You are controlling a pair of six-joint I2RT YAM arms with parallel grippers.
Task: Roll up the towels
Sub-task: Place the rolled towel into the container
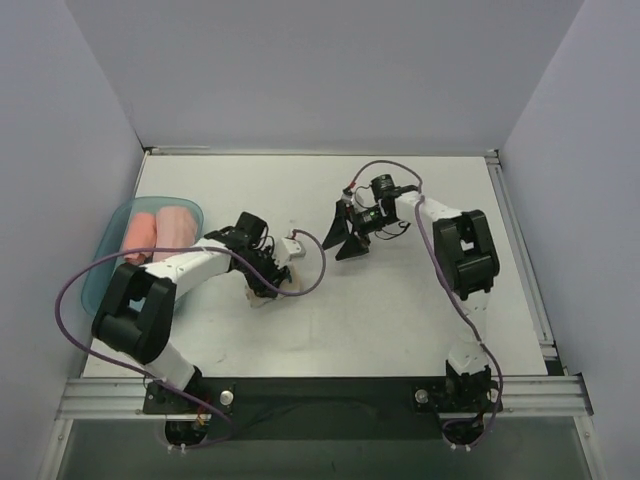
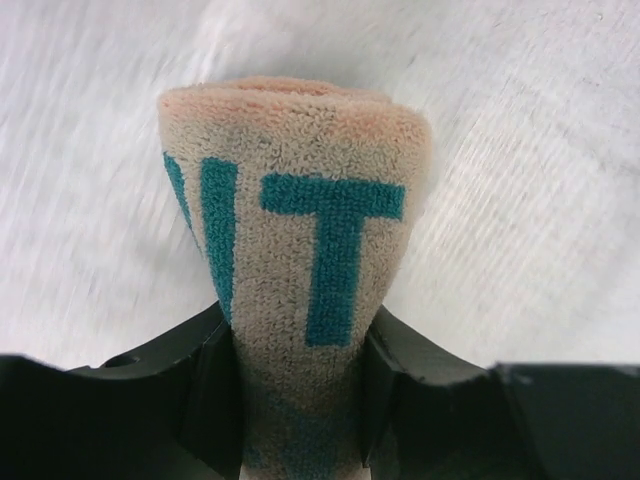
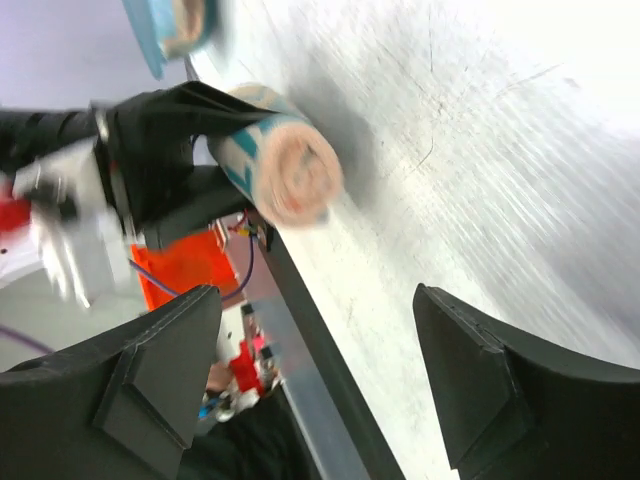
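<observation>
Where the left gripper (image 2: 300,365) is seen from its own wrist camera, its two dark fingers (image 2: 205,375) are pressed against the sides of the lettered towel (image 2: 300,190) — a tight roll of whitish-beige cloth with teal letters and a peach rim at its far end. The roll is pinched near its lower end and is pointed away from the lens, over the pale table (image 2: 540,150). From the right wrist the same roll is shown end-on, its peach spiral turned to the camera; whether it is touching the table or held just above it cannot be told.

The right gripper (image 3: 320,385) is spread wide, with nothing caught between its fingers (image 3: 165,370), and it is kept apart from the roll.

In the top view both grippers are found near the middle of the table, the right one to the right of the left and slightly nearer the far edge. At the table's left edge a shallow teal tray (image 1: 100,270) is set. Two more rolled towels are laid side by side in it: a pink towel (image 1: 140,235) toward the left edge and a paler towel (image 1: 177,225) just beside it on the right — the pattern of the second is too small to be made out.
</observation>
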